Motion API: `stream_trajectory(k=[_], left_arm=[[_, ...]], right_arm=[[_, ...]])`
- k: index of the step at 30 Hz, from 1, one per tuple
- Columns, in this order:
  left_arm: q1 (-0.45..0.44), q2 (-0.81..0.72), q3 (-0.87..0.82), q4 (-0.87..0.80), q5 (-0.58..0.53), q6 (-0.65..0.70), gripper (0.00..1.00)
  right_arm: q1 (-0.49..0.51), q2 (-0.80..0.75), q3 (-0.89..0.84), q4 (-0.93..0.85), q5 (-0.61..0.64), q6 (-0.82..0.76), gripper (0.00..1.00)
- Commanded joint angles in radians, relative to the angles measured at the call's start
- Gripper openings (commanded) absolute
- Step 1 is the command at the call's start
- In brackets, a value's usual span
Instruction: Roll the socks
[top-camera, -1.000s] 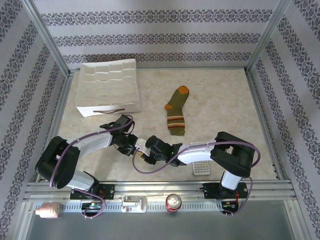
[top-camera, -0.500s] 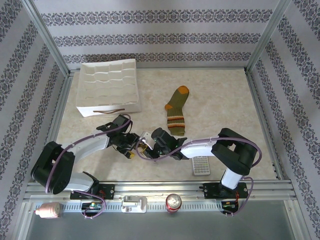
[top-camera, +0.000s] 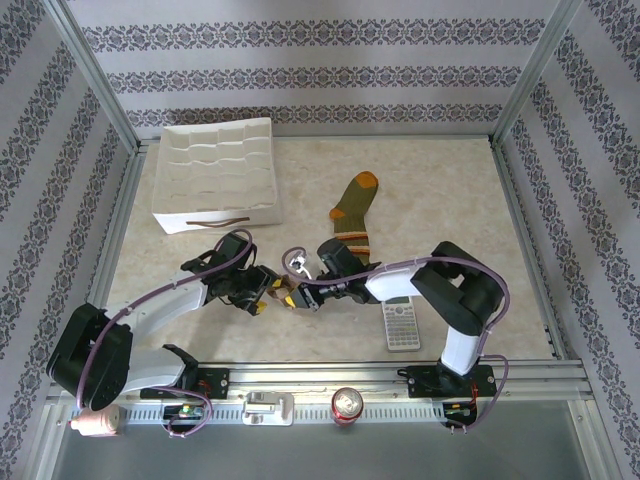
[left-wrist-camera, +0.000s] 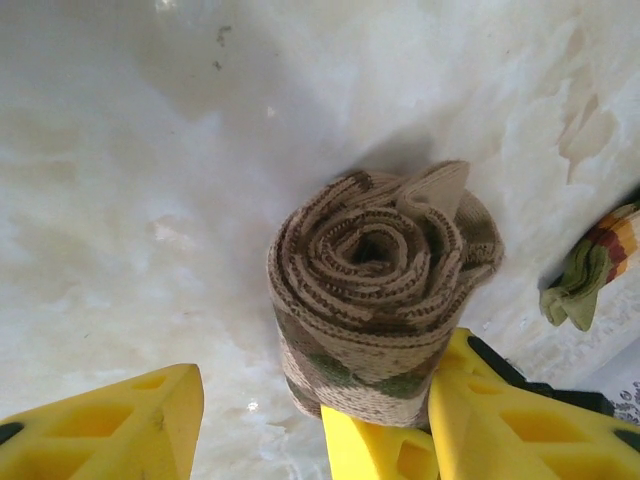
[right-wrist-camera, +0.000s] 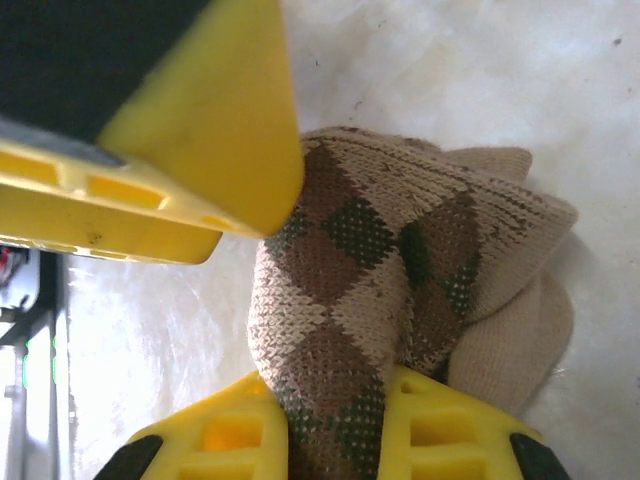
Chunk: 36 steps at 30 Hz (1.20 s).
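Argyle sock roll (left-wrist-camera: 380, 270) on worktop (top-camera: 440, 190), pinched in the closed right claw (right-wrist-camera: 330, 425); left claw (left-wrist-camera: 325, 365) open around it, gripping nothing; green sock (top-camera: 353, 225) flat nearby.

Left end effector (left-wrist-camera: 325, 355) wide-jawed, right end effector (right-wrist-camera: 340, 420) clamped tight.

- I'm looking into a lab test cell.
- Alu frame posts (top-camera: 95, 75) are boxing in the marble-look table (top-camera: 440, 190).
- Printed wallpaper panels (top-camera: 300, 75) are faking room walls; slotted alu rail (top-camera: 330, 375) running along near edge.
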Motion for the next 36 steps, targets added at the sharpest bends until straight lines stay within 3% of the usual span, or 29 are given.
stream_trajectory(k=[1,11,19,22,24,26,27,29,34,36], left_arm=[[-0.015,0.012,-0.007,0.076,-0.013,-0.016,0.6],[-0.064,0.128,-0.008,0.206,-0.05,-0.036,0.6],[-0.086,0.26,-0.004,0.274,-0.086,-0.029,0.58],[-0.089,0.284,-0.029,0.262,-0.1,-0.036,0.44],[-0.089,0.297,-0.046,0.249,-0.093,-0.043,0.24],[-0.088,0.301,-0.05,0.217,-0.08,-0.048,0.03],[-0.088,0.296,-0.05,0.191,-0.073,-0.054,0.0],[-0.082,0.282,-0.048,0.147,-0.042,-0.068,0.0],[-0.051,0.275,0.066,-0.082,0.042,0.015,0.0],[-0.037,0.29,0.123,-0.176,0.055,0.074,0.0]], right_arm=[[-0.038,0.108,-0.042,-0.203,-0.013,0.11,0.0],[-0.145,0.22,-0.004,-0.225,-0.164,0.284,0.0],[-0.17,0.307,0.048,-0.258,-0.258,0.403,0.0],[-0.17,0.29,0.044,-0.254,-0.254,0.41,0.0],[-0.167,0.267,0.049,-0.269,-0.248,0.394,0.01],[-0.163,0.225,0.051,-0.288,-0.227,0.355,0.17],[-0.159,0.188,0.047,-0.295,-0.201,0.325,0.27],[-0.144,0.076,0.017,-0.281,-0.129,0.256,0.37],[-0.008,-0.314,-0.152,-0.194,0.268,-0.05,0.55],[0.12,-0.422,-0.226,-0.137,0.499,-0.262,0.75]])
